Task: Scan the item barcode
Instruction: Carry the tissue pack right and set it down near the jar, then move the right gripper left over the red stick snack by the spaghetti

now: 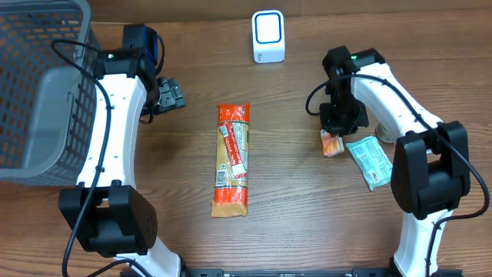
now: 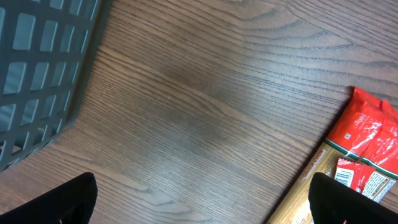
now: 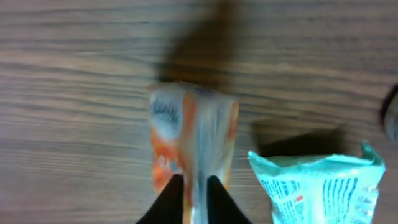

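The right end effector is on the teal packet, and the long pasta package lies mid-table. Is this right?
Not quite. The right end effector is on the small orange packet; the teal packet lies beside it, as the right wrist view shows. The rest is right.

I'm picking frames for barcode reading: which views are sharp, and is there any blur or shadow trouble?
Overhead: sharp, evenly lit. Left wrist: table crisp, the left gripper's fingers mere dark silhouettes. Right wrist: blurred throughout, print on the orange packet and teal packet unreadable, a dark shadow on the table beyond the orange one.
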`<state>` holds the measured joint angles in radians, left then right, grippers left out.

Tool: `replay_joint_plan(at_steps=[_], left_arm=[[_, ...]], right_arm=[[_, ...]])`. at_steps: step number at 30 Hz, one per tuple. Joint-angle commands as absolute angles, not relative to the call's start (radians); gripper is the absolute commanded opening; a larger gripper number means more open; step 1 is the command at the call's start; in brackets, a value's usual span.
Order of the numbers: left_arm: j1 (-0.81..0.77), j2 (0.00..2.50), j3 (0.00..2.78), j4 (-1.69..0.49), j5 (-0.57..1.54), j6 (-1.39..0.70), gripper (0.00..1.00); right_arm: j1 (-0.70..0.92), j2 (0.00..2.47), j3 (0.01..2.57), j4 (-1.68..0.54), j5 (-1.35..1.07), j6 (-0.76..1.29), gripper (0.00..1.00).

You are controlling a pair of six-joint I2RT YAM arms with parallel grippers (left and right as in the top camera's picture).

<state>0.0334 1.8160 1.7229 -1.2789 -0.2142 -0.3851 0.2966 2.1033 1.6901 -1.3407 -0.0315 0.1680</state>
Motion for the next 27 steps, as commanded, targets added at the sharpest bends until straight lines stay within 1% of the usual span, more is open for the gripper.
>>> replay_joint_plan(at_steps=[1, 5, 9, 15, 16, 17, 18, 19, 20, 24, 27], left_arm=[[0.032, 1.815, 1.720, -1.278, -0.224, -0.370, 1.00], [0.032, 1.815, 1.720, -1.278, -0.224, -0.370, 1.00], [0.032, 1.815, 1.720, -1.278, -0.224, -0.370, 1.00], [0.032, 1.815, 1.720, -1.278, -0.223, -0.370, 1.00], [0.032, 1.815, 1.720, -1.278, -0.224, -0.370, 1.00], [0.032, 1.815, 1.720, -1.278, -0.224, -0.370, 1.00], [0.032, 1.815, 1.720, -1.278, -0.224, -0.370, 1.00], [0.032, 1.815, 1.720, -1.278, -0.224, -0.370, 1.00], [0.032, 1.815, 1.720, -1.278, -0.224, -0.370, 1.00], [0.032, 1.815, 1.720, -1.278, -0.224, -0.370, 1.00], [0.032, 1.814, 1.720, -1.278, -0.224, -0.370, 1.00]], right_arm=[[0.294, 2.086, 1.678, -1.329, 0.025, 0.179, 1.00], [0.294, 2.086, 1.678, -1.312, 0.018, 0.184, 1.00], [0.308, 2.086, 1.676, -1.286, -0.130, 0.183, 1.00], [0.336, 2.086, 1.638, -1.251, -0.276, 0.183, 1.00], [0.339, 2.086, 1.630, -1.245, -0.285, 0.183, 0.95], [0.343, 2.086, 1.622, -1.237, -0.286, 0.183, 0.75], [0.347, 2.086, 1.617, -1.232, -0.286, 0.183, 0.61], [0.352, 2.086, 1.607, -1.221, -0.286, 0.184, 0.50], [0.355, 2.086, 1.599, -1.211, -0.286, 0.183, 0.43], [0.370, 2.086, 1.559, -1.156, -0.283, 0.183, 0.40], [0.374, 2.086, 1.528, -1.105, -0.250, 0.184, 0.29]])
